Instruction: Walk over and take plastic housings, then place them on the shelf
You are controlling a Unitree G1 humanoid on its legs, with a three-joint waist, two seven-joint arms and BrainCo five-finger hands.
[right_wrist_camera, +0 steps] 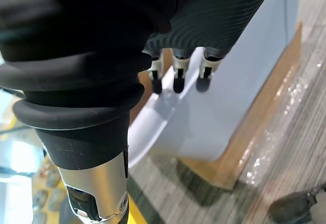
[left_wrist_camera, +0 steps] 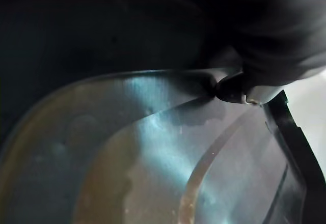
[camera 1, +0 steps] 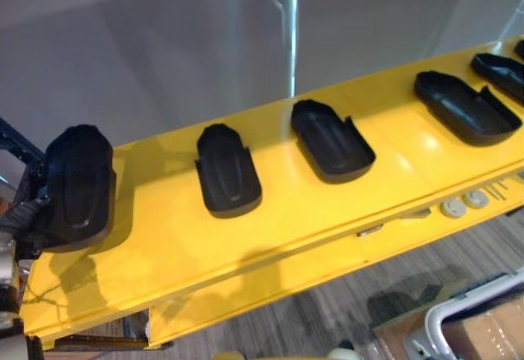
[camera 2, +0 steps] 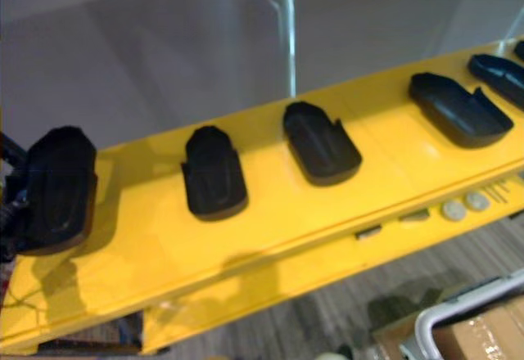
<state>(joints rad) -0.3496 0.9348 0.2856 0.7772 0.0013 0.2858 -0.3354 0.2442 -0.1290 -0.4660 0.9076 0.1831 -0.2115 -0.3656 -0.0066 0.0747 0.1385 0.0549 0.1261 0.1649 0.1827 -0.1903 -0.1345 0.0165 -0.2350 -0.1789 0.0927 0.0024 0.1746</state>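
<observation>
**Left eye view:** a yellow shelf (camera 1: pixel 270 237) runs from 8 o'clock up to 2 o'clock. At 9 o'clock the held housing (camera 1: pixel 78 184), black plastic, sits over the shelf's left end and overhangs it. The left hand (camera 1: pixel 20 209) is mostly hidden behind it. Along the shelf lie a second housing (camera 1: pixel 228 169), a third housing (camera 1: pixel 332 139) and a fourth housing (camera 1: pixel 465 106), hollow side up and well apart. A fifth housing (camera 1: pixel 501 74) at 2 o'clock is cut off by the edge. A metal post (camera 1: pixel 288 24) rises behind the shelf at 12 o'clock.

**Right eye view:** two round discs (camera 2: pixel 463 204) sit on the shelf's lower tier at 4 o'clock. A cardboard box (camera 2: pixel 479 335) at 5 o'clock is cut off.

**Left wrist view:** the held housing's glossy hollow is seen from very close. A dark fingertip (left_wrist_camera: pixel 235 87) is clamped on its rim, so the hand is grasping it. The other fingers are hidden.

**Right wrist view:** the right hand (right_wrist_camera: pixel 178 66) hangs with fingers straight and released, holding nothing. Past it are a pale bin (right_wrist_camera: pixel 239 96) and the film-wrapped cardboard box on grey floor (right_wrist_camera: pixel 285 168).
</observation>
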